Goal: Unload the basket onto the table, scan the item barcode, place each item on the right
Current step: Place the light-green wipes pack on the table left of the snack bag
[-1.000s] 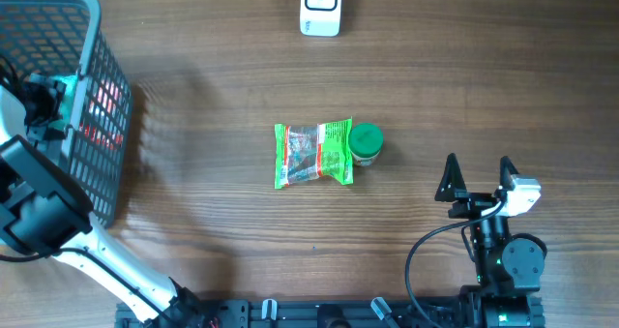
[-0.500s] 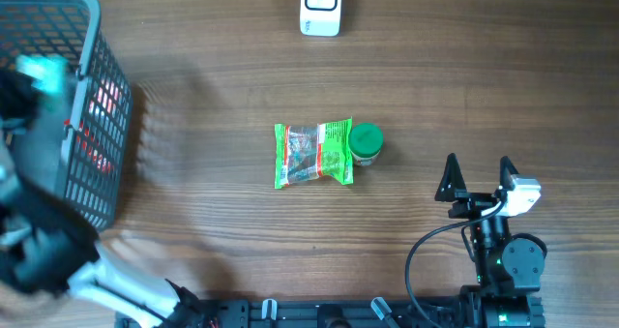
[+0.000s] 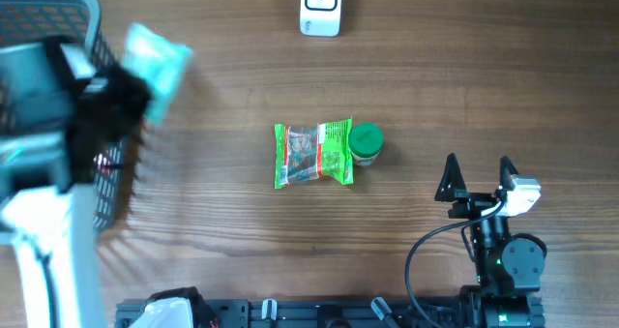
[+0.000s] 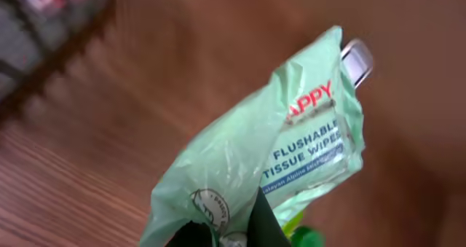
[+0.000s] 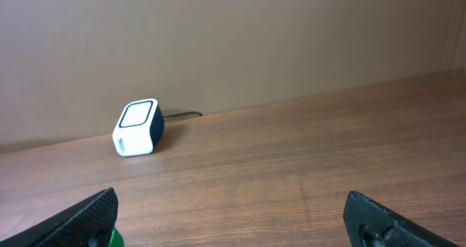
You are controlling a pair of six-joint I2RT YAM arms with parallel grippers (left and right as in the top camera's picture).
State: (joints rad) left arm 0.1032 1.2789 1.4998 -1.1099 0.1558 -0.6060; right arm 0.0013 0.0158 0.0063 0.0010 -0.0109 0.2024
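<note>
The left hand [image 4: 229,231] pinches the wipes [image 3: 160,55] by one end, up in the air beside the basket [image 3: 58,4] at the desk's left edge. The label faces away from the scanner [image 3: 320,7] at the far edge. The right hand [image 3: 477,173] rests spread wide.

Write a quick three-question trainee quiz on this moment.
1. True or false: the right gripper is open and holds nothing.
2. What is the left gripper shut on? A) green-lidded jar B) flushable tissue wipes pack C) green snack packet
3. Fill in: seen from the robot, the white barcode scanner stands at the table's ____ edge.
Key: 1 true; 2 B; 3 far.
</note>
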